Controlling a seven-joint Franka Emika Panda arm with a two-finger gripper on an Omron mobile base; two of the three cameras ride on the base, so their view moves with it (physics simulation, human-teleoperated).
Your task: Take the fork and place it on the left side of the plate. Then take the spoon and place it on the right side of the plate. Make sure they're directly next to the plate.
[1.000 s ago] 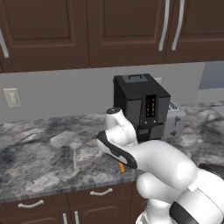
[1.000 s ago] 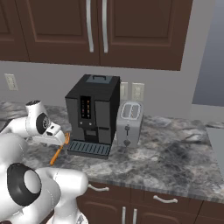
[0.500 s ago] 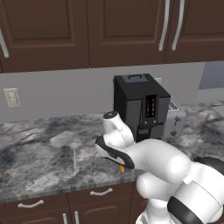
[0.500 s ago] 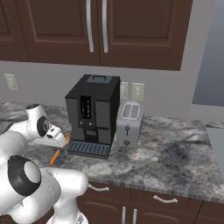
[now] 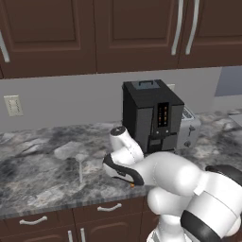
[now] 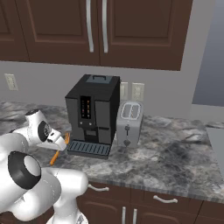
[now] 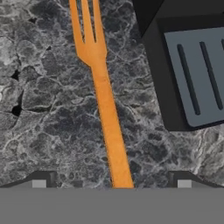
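The marbled grey countertop (image 7: 48, 109) carries a black coffee machine (image 6: 93, 113) with its drip tray (image 7: 197, 74) just beside the orange fork (image 7: 105, 100), which lies flat on the stone with its tines pointing away from the hand; the gripper (image 7: 111, 181) hangs low over the handle, fingers spread wide on either side and clamped on nothing. To take the fork cleanly, I judge the hand should sink straight down until the tips nearly meet the stone, keeping the handle centred and clear of the tray; then close across the narrow handle.
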